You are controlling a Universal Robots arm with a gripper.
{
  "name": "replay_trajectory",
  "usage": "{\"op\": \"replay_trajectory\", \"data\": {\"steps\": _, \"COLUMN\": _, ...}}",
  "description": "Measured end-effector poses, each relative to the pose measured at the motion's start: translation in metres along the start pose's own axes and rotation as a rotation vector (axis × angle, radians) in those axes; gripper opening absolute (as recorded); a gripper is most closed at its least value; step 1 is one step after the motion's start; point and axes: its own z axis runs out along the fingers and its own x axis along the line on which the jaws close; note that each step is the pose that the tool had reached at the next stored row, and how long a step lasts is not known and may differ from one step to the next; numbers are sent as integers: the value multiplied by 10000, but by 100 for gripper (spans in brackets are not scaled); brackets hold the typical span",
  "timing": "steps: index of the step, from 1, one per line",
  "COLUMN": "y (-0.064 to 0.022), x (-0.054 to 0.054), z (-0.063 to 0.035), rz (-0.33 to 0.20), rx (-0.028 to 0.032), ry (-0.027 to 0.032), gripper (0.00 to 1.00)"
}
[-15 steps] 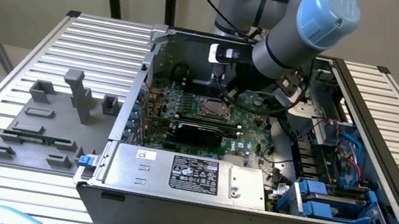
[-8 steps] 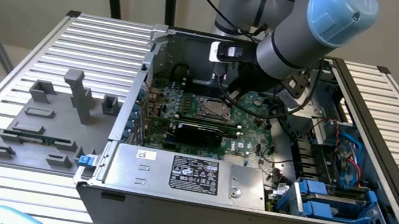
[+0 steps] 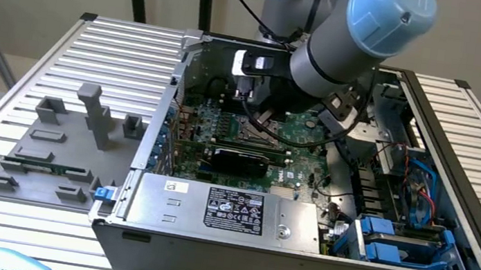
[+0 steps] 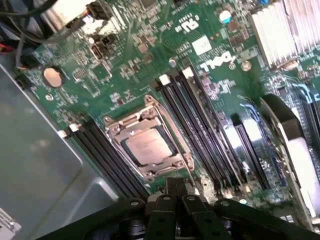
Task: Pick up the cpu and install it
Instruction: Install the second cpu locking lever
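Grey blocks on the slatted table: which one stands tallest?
The narrow post in the back row's middle, between two shorter blocks. It rises well above every other block, and those in front lie low and flat.

In the exterior view my own arm (image 3: 346,44) covers the middle of the motherboard (image 3: 298,160), so the socket is partly hidden there. My upper arm is cut off at the frame's top edge. The label (image 3: 235,211) on the power supply (image 3: 221,213) is too small to read. In the wrist view my gripper (image 4: 175,202) is cropped by the frame's bottom edge.
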Motion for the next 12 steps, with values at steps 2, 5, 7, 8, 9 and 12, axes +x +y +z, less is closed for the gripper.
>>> {"op": "replay_trajectory", "data": {"steps": 2, "y": 3, "x": -45, "z": -20, "rz": 2, "rx": 8, "ry": -4, "gripper": 11}}
{"op": "replay_trajectory", "data": {"steps": 5, "y": 23, "x": -92, "z": -39, "rz": 22, "rx": 12, "ry": -2, "gripper": 11}}
{"op": "replay_trajectory", "data": {"steps": 7, "y": 17, "x": -98, "z": -35, "rz": 31, "rx": 10, "ry": 3, "gripper": 11}}
{"op": "replay_trajectory", "data": {"steps": 8, "y": 2, "x": -110, "z": -25, "rz": 40, "rx": 8, "ry": 7, "gripper": 11}}
{"op": "replay_trajectory", "data": {"steps": 9, "y": -18, "x": -126, "z": -12, "rz": 52, "rx": 3, "ry": 6, "gripper": 11}}
{"op": "replay_trajectory", "data": {"steps": 12, "y": -79, "x": -179, "z": 43, "rz": 91, "rx": -32, "ry": -28, "gripper": 11}}
